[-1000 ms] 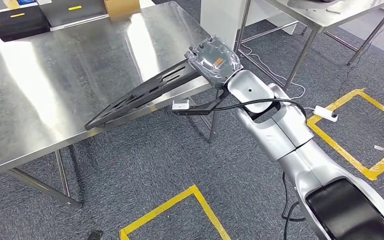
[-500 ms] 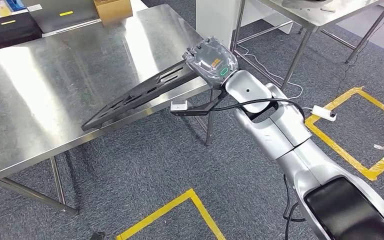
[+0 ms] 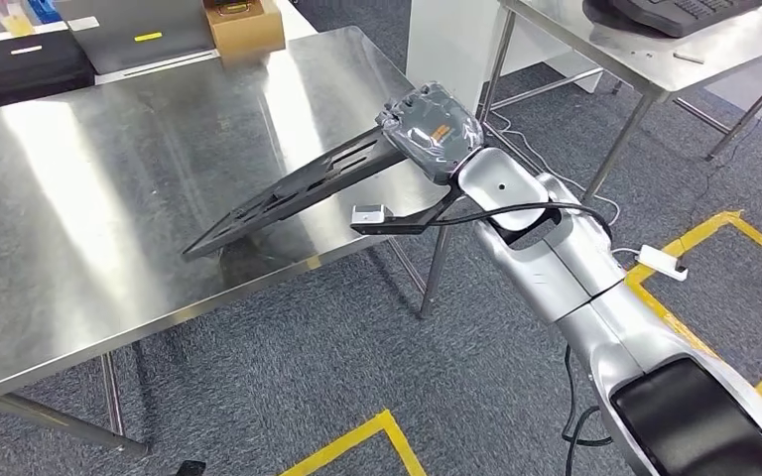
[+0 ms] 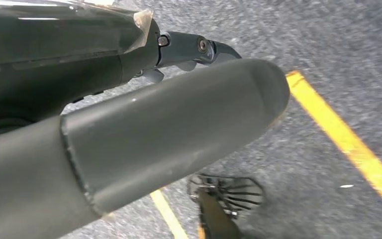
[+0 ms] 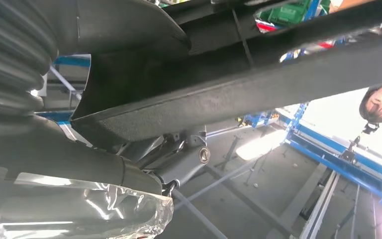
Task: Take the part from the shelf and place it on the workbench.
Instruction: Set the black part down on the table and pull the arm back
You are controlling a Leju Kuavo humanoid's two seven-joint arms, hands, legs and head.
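A long, flat black part (image 3: 288,193) with slotted cut-outs is gripped by the right hand (image 3: 429,124), its far end lowered onto the steel workbench (image 3: 89,198).

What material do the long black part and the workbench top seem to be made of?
The long black part, gripped by the right hand, looks like matte moulded plastic or coated metal: dull, finely grained in the right wrist view, with cut-out slots. I cannot tell which. The workbench top looks like brushed stainless steel: silver, with bright streaked reflections.
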